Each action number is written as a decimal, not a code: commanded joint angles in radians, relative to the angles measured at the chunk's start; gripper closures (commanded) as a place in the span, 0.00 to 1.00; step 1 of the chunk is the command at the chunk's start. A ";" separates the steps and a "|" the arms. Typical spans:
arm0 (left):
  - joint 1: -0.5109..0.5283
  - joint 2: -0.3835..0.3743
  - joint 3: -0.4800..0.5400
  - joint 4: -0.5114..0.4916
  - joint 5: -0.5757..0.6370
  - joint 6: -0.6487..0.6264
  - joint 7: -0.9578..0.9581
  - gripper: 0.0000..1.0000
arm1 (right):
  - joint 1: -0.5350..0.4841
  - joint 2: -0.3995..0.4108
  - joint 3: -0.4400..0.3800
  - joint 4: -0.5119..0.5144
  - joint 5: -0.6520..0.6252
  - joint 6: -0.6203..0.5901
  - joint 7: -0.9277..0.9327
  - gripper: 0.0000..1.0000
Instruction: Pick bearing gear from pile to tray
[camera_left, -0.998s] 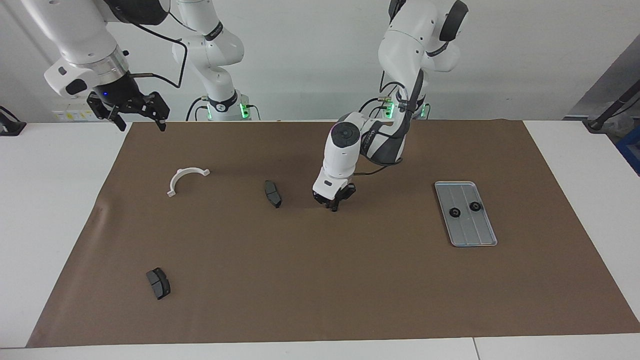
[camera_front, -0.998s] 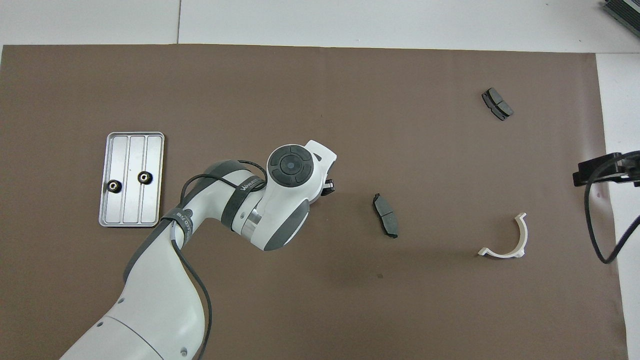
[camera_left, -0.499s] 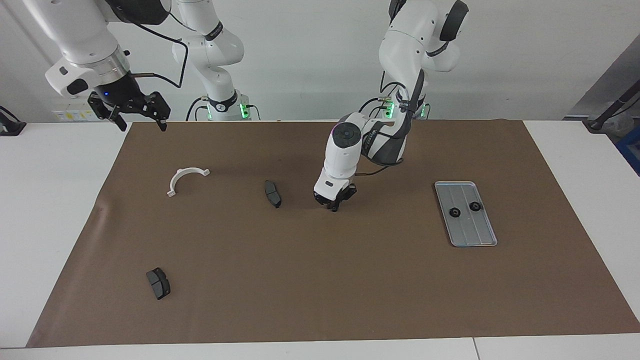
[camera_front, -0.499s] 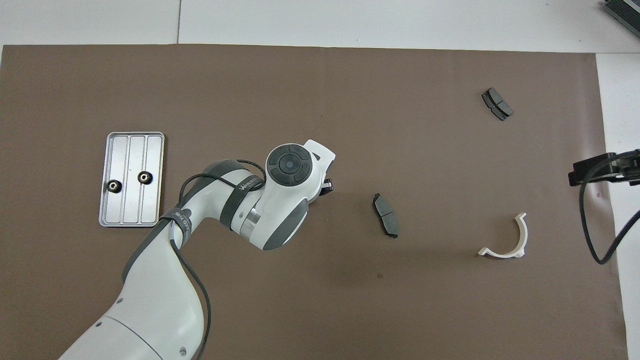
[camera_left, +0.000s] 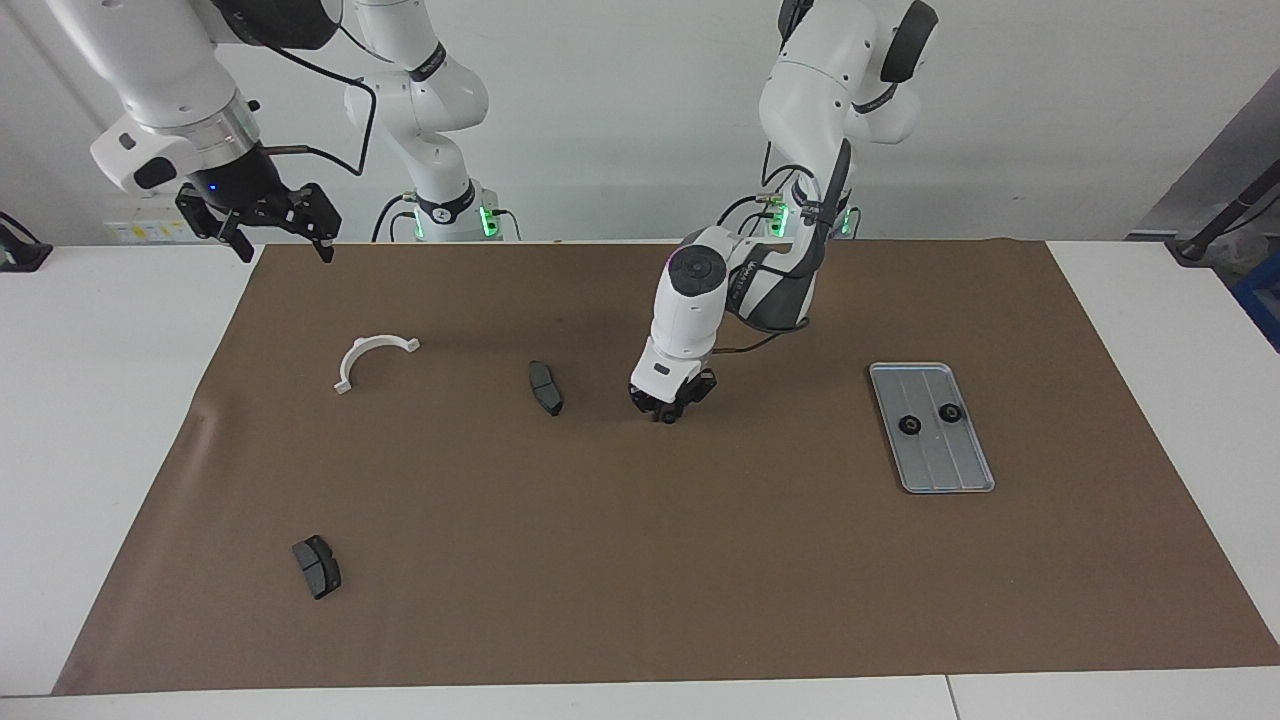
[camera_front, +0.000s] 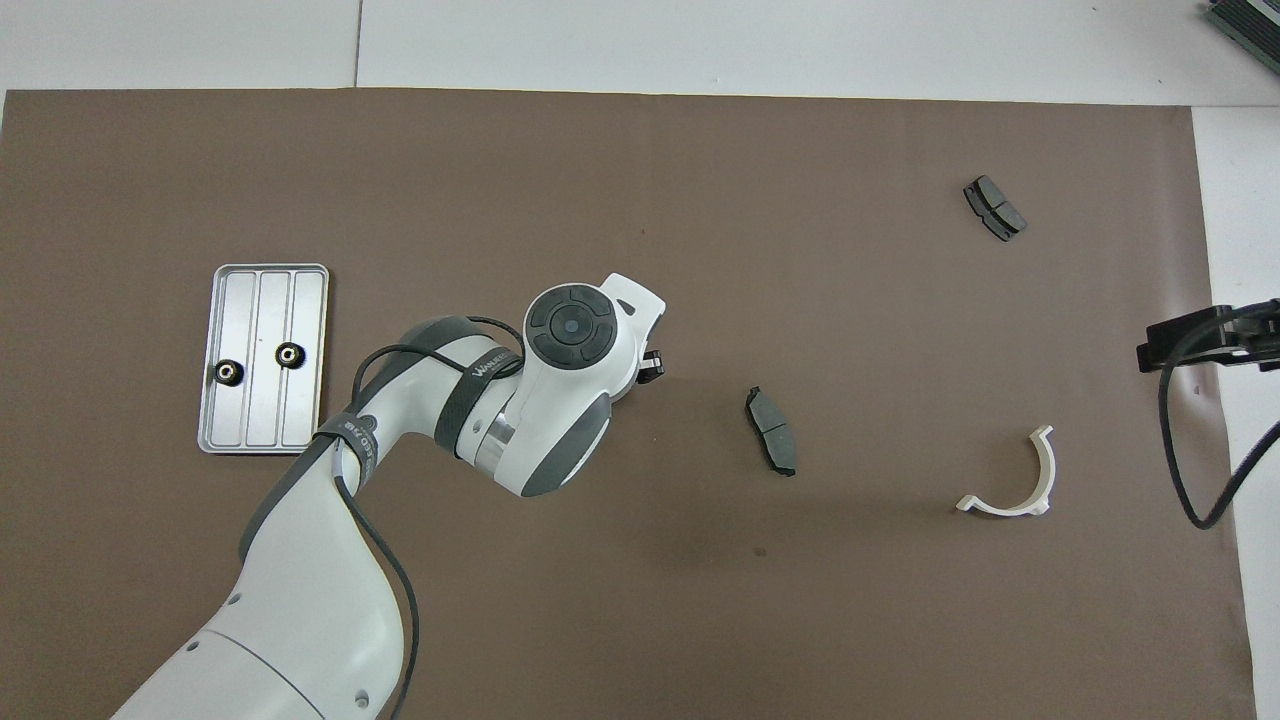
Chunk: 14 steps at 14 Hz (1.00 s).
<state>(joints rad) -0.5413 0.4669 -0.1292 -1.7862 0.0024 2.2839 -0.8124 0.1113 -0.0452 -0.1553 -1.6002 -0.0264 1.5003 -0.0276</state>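
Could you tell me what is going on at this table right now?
The left gripper is low over the brown mat beside a dark pad; whether it holds a gear cannot be seen. Two black gears already lie in the tray. The right gripper waits raised, open, at its end of the table.

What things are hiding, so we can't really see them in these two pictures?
- Left tool: its tips are too small in the facing view to tell whether they hold a gear; in the overhead view the arm's own wrist covers them.
- Right tool: the overhead view's edge cuts it off, leaving a dark tip.
- Two gears in the tray: too small to show teeth in either view.
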 joint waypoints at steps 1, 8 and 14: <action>0.001 -0.019 0.003 -0.029 0.011 0.023 -0.013 0.67 | -0.007 -0.022 0.005 -0.023 0.013 0.015 -0.012 0.00; 0.001 -0.019 0.005 -0.025 0.011 0.023 -0.010 0.87 | -0.005 -0.022 0.005 -0.023 0.013 0.015 -0.012 0.00; 0.067 -0.005 0.003 0.117 0.016 -0.111 0.015 1.00 | -0.005 -0.022 0.005 -0.023 0.013 0.015 -0.012 0.00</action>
<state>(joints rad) -0.5135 0.4661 -0.1236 -1.7419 0.0026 2.2576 -0.8107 0.1114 -0.0453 -0.1553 -1.6002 -0.0264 1.5004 -0.0276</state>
